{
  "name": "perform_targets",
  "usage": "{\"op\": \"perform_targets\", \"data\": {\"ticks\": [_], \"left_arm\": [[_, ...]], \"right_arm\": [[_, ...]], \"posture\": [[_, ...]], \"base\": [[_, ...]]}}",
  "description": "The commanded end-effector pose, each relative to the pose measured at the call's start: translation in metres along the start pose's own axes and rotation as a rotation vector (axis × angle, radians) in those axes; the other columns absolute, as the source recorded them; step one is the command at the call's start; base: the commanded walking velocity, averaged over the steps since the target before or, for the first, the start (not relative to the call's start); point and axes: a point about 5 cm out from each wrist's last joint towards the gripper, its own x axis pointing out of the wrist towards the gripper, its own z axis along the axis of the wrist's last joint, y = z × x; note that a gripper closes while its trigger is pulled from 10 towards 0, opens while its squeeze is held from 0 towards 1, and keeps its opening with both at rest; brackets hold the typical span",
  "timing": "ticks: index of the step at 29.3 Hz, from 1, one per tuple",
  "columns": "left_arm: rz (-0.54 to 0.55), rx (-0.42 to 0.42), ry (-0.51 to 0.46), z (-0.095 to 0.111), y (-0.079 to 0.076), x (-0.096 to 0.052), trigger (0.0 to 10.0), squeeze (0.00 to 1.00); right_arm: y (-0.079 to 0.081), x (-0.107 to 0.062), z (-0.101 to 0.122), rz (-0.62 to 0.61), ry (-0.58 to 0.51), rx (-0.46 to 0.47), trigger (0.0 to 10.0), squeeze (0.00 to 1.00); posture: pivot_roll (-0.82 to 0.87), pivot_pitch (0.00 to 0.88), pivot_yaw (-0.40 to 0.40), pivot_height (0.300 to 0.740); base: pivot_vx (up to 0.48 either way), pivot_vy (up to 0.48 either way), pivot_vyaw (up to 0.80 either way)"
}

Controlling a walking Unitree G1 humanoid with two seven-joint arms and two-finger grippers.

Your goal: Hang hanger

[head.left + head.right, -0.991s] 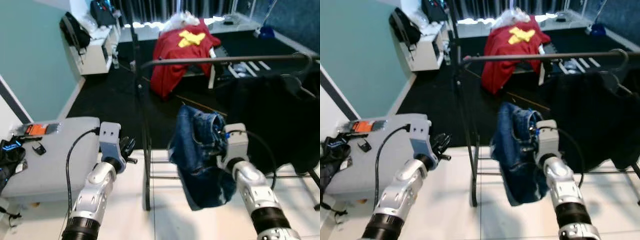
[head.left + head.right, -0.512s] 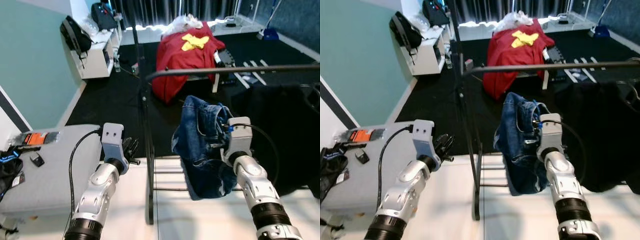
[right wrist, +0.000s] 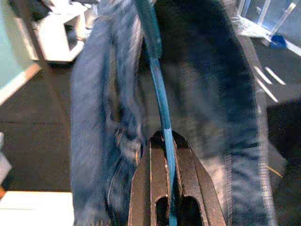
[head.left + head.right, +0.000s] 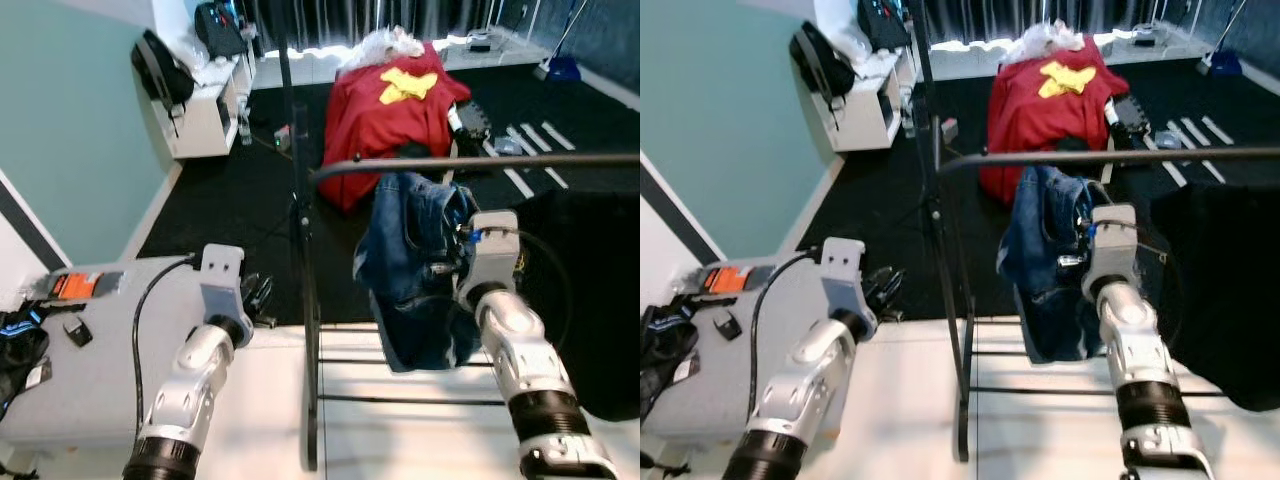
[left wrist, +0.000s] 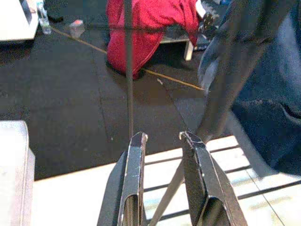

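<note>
The right pincer (image 3: 164,136) is clamped on the blue hanger (image 3: 157,89) (denim garment (image 4: 415,265) attached), centre frame, just beneath the rail (image 4: 480,163). The left pincer (image 5: 162,139) stands parted, lower left.

A thin blue hanger (image 3: 160,101) carries bunched denim jeans (image 4: 415,260). They hang just below the black rail (image 4: 480,164), at its 6 o'clock.

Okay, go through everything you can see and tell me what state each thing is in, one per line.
Right gripper: shut on the blue hanger.
Jeans: draped on the hanger, raised beside the rail, not hung.
Left gripper: open, empty.
Black garment: hanging from the rail.
Red garment: draped over furniture.
</note>
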Motion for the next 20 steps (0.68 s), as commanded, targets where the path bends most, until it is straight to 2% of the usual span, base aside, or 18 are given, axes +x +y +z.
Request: {"op": "perform_targets", "data": {"ticks": [1,15,18,19,20], "left_arm": [[0.018,0.016,0.029,-0.006,0.005,-0.004,10.0,0.00],[0.003,0.047,0.024,-0.006,0.005,-0.009,10.0,0.00],[-0.050,0.028,-0.019,0.001,0.001,-0.013,10.0,0.00],[-0.109,0.028,-0.054,0.006,-0.004,-0.016,10.0,0.00],[-0.109,0.028,-0.054,0.006,-0.004,-0.016,10.0,0.00]], "right_arm": [[0.005,0.002,0.014,0.015,-0.064,-0.008,10.0,0.00],[0.015,0.002,0.017,0.021,-0.083,0.034,10.0,0.00],[0.013,0.004,0.024,0.007,-0.099,0.042,10.0,0.00],[0.012,0.006,0.026,0.004,-0.093,0.040,10.0,0.00],[0.012,0.006,0.026,0.004,-0.093,0.040,10.0,0.00]], "posture": [[0.05,0.048,0.072,0.740],[0.07,0.067,0.075,0.740],[0.07,0.070,0.075,0.740],[0.07,0.073,0.075,0.740],[0.07,0.073,0.075,0.740]], "base": [[0.000,0.000,0.00],[0.000,0.000,0.00],[0.000,0.000,0.00],[0.000,0.000,0.00],[0.000,0.000,0.00]]}}
